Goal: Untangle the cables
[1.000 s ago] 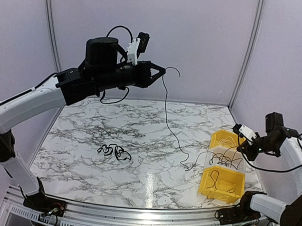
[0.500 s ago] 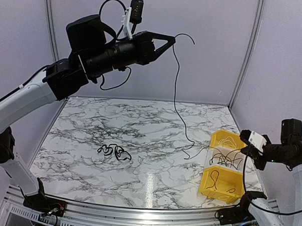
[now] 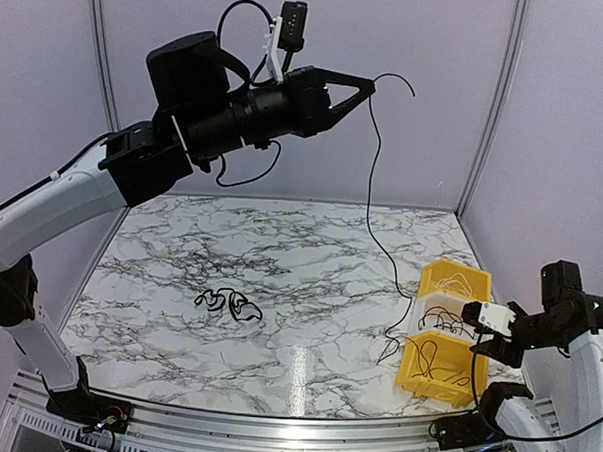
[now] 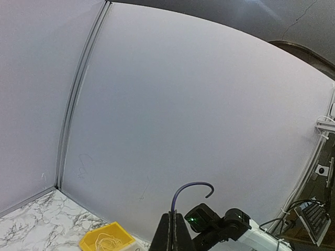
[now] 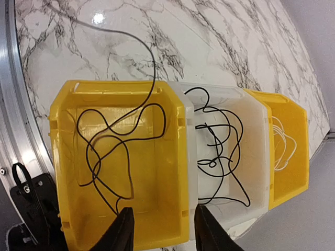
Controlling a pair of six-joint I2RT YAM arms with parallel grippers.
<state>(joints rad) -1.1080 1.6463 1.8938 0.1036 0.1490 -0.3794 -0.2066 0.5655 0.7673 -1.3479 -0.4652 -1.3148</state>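
Note:
My left gripper (image 3: 371,87) is raised high over the back of the table, shut on one thin black cable (image 3: 372,179). The cable hangs down to the table beside the bins (image 3: 389,342). In the left wrist view the fingers (image 4: 175,232) pinch it and its short end (image 4: 194,185) curls above them. A small dark bundle of cables (image 3: 228,303) lies on the marble at centre left. My right gripper (image 5: 165,230) is open and empty above the near yellow bin (image 5: 63,157); it also shows in the top view (image 3: 500,347).
Three bins stand in a row at the right. The near yellow bin (image 3: 407,373) holds a black cable (image 5: 104,151) that runs out over its rim. The white bin (image 5: 251,115) holds a black cable (image 5: 220,141). The far yellow bin (image 5: 298,130) holds a white cable (image 5: 282,149).
My left gripper has risen and swung right with the black cable, bringing its hanging end over to the bins. My right arm has come in over the bins.

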